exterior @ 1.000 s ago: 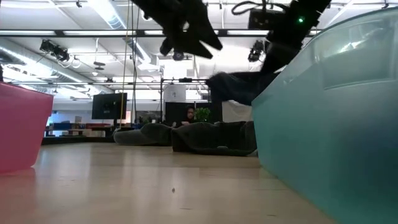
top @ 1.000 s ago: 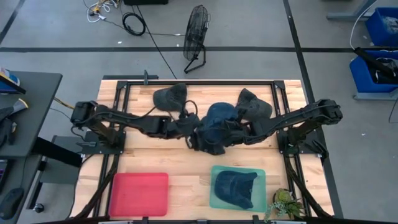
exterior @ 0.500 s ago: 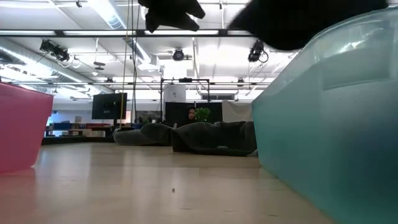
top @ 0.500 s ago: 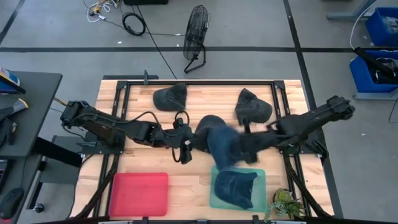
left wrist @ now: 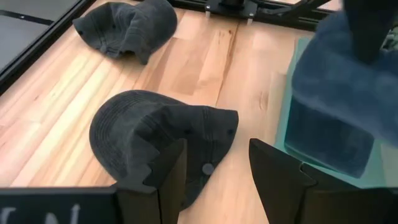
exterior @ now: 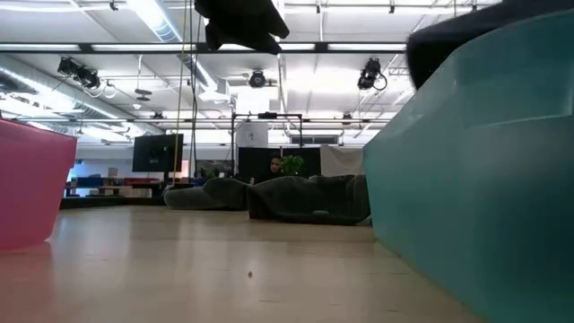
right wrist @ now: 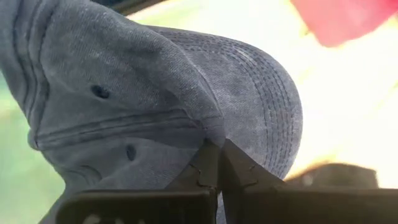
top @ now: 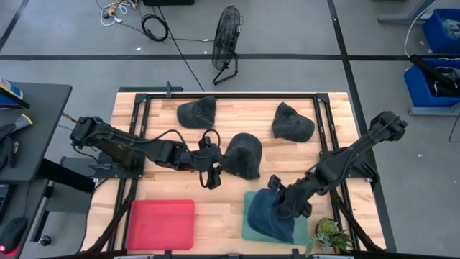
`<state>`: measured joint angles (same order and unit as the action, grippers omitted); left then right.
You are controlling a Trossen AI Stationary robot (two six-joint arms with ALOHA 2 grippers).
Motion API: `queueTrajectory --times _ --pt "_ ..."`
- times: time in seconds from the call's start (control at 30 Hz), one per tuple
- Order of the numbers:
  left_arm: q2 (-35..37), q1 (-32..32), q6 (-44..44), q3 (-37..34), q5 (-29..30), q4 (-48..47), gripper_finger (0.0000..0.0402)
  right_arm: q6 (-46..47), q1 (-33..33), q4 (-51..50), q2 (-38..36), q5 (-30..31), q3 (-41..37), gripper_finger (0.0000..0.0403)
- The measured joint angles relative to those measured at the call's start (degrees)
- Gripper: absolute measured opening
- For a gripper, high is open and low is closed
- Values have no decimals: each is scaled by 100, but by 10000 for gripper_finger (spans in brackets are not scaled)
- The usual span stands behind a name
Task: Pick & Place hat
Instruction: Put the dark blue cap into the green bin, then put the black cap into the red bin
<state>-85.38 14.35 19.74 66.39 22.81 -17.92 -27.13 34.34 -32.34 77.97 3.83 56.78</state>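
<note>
A blue cap (top: 264,208) hangs from my shut right gripper (top: 280,200) over the teal tray (top: 302,200), where another blue cap (left wrist: 326,134) lies. My left gripper (left wrist: 214,162) is open and raised above the table, just beside a dark grey cap (top: 243,155) that rests on its rim at the table's middle. In the low view the left gripper (exterior: 242,22) shows high up, clear of everything. Two more dark caps (top: 198,111) (top: 292,122) lie near the far edge. My right gripper pinches a fold of the blue cap's crown (right wrist: 186,134), close to its eyelets, between the two fingertips (right wrist: 205,163). It comes from above, slanting down from the table's right. The cap hangs below the fingers over the teal tray; whether it touches the cap beneath cannot be told.
A red tray (top: 161,223) sits at the near edge, left of the teal tray. A small potted plant (top: 329,234) stands by the teal tray's right corner. Bare wood lies between the two trays and the middle cap. A black frame (top: 230,93) borders the table.
My right gripper has carried the blue cap from the table's middle toward the near edge and down over the teal tray. My left gripper has drawn back a little toward the near-left. The dark grey cap that lay under the blue one now shows whole.
</note>
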Motion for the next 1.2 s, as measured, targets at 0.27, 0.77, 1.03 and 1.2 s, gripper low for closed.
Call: queueTrajectory --times 0.27,0.77,1.03,1.2 --pt "0 -2 1 0 0 -6 179 -774 35 413 528 -258 -430 1" --pt "-7 -2 1 0 0 -79 179 1523 53 93 853 -21 117 114" --pt "-7 -12 -1 0 0 -90 179 2597 53 -1606 849 -18 1273 147" --pt "-7 -172 -534 -1 1 -186 179 3504 56 -2333 836 562 1918 141"
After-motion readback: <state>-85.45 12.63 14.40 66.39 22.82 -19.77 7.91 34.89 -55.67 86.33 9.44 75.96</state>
